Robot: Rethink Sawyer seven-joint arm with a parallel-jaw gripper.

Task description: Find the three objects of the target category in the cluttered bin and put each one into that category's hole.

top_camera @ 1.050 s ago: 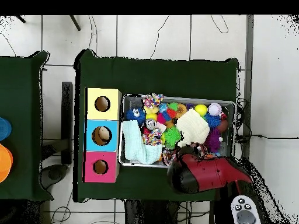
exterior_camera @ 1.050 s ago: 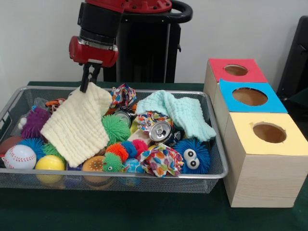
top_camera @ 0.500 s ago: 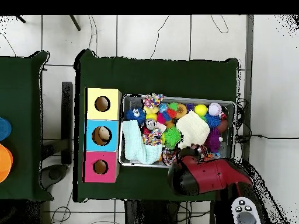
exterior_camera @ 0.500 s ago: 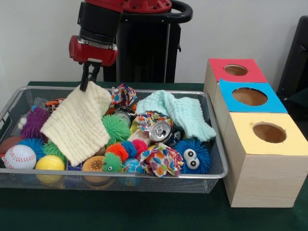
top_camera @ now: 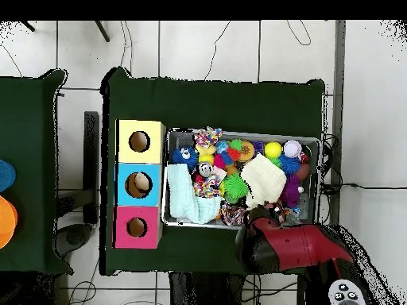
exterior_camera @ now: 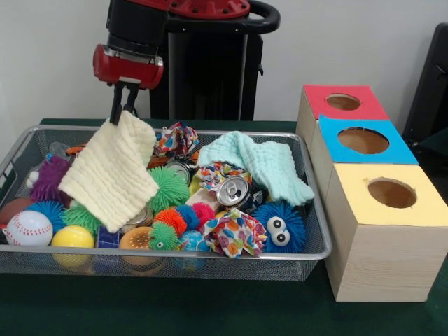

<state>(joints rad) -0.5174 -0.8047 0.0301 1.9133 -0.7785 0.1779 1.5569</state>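
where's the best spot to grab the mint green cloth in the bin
Grip the mint green cloth at its raised fold, coming straight down from above. It lies draped over other items against the wire bin wall, so its bunched ridges give something to pinch, and the top is uncovered. The hand is now shut on the cream cloth.

I see the bench covered in dark green cloth under everything. Behind it a pale wall fills the background, and a black chair back stands at the right edge. From overhead, the floor is light tile with thin cables trailing across it. A second green-covered table sits well apart to the left, carrying a blue disc and an orange disc at its edge. A grey part of my arm with buttons shows at the lower right.
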